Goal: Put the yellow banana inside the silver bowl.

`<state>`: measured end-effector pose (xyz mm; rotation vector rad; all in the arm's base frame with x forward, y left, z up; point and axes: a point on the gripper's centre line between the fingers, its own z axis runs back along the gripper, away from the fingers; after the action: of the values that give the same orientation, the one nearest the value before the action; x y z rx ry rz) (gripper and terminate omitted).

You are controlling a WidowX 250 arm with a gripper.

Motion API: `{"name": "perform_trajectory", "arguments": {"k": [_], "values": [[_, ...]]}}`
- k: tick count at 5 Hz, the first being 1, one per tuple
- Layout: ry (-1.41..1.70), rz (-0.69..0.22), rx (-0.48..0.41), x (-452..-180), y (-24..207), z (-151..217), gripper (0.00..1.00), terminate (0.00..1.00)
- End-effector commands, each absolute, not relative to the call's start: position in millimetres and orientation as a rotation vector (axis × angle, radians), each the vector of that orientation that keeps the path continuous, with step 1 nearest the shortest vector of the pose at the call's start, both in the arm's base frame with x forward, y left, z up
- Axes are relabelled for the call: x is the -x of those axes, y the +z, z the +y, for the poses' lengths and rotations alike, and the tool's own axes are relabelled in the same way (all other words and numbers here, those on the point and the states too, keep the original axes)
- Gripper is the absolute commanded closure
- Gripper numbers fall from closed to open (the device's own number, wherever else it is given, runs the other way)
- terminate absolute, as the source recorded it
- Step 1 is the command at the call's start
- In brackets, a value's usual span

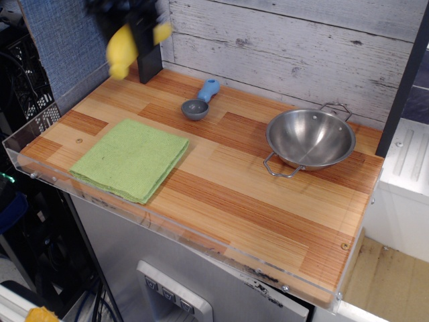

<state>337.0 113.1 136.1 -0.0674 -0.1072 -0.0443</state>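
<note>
Observation.image view: gripper (139, 28) high at the top-left corner, mostly out of frame and motion-blurred, clamped across the middle of the yellow banana (121, 47), which hangs clear of the counter (221, 181) with both ends showing. Silver bowl (310, 139) sits empty, well apart at the right. Risks, as I judge them: the glossy, plump banana slipping during a fast traverse, dropping near the blue-handled scoop (200, 101), or landing on the rim and tipping the light bowl.
</note>
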Motion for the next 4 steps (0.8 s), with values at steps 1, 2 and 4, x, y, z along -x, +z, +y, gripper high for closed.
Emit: {"name": "perform_trajectory", "arguments": {"k": [1,2,4], "values": [[-0.168,-0.040,0.128,-345,144,18,1.00,0.00],[-0.200,-0.005,0.110,-348,126,-32,1.00,0.00],[-0.220,-0.020,0.045,-353,75,-63,1.00,0.00]]}}
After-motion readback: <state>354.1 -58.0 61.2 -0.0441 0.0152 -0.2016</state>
